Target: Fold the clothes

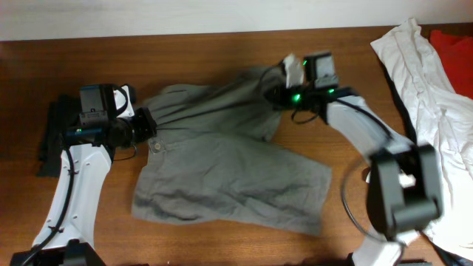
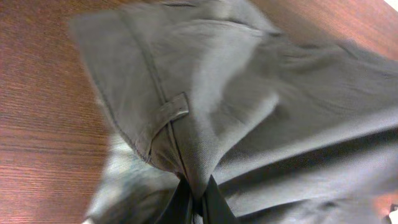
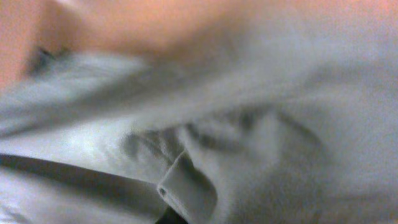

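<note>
Grey-olive shorts (image 1: 222,174) sprawl across the middle of the wooden table (image 1: 222,52). Left gripper (image 1: 145,127), its arm reaching up from the lower left, pinches the waistband corner. Right gripper (image 1: 278,94), elbow bent at lower right, clamps the upper edge of the fabric, centre top.

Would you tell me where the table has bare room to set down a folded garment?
Bare table runs along the far edge, behind the shorts. A narrow strip lies in front of the shorts, between the left arm and right arm. The right end is crowded: white garment, red garment.
</note>
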You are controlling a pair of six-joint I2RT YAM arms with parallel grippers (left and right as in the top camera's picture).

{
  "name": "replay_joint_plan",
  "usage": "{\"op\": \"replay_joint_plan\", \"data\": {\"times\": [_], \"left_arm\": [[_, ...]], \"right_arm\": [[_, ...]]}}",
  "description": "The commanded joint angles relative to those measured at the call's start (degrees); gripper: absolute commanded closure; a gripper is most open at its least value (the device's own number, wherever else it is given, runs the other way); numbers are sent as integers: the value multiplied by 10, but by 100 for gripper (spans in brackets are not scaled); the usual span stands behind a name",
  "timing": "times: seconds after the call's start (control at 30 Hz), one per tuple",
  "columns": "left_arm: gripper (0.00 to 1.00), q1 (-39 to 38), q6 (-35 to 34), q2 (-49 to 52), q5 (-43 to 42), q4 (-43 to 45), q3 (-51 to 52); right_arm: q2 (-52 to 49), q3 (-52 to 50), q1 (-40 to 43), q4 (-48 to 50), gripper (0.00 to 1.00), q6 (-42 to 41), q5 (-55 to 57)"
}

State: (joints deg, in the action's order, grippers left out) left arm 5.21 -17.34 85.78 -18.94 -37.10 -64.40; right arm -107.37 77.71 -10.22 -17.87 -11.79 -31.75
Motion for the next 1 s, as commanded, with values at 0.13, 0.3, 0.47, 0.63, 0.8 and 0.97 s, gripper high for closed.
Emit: {"op": "replay_joint_plan", "data": {"times": [0.13,0.3,0.47,0.63,0.8,0.97], "left_arm": [[99,12,3,-2,55,-2,-5],[99,12,3,-2,55,-9,-5],[99,12,3,-2,55,-10,-5],[99,12,3,-2,55,-9,-5],[99,12,3,-2,55,-9,-5],[99,12,3,-2,55,-9,-5]], "right_arm": [[76,35,-68,-70,60,41,139],[36,35,-97,-131,25,60,238],[0,34,-80,-161,25,59,286],[-22,33,-48,-165,25,55,286],[-54,33,-24,-139,32,54,245],[-100,33,-21,-81,30,54,137]]}}
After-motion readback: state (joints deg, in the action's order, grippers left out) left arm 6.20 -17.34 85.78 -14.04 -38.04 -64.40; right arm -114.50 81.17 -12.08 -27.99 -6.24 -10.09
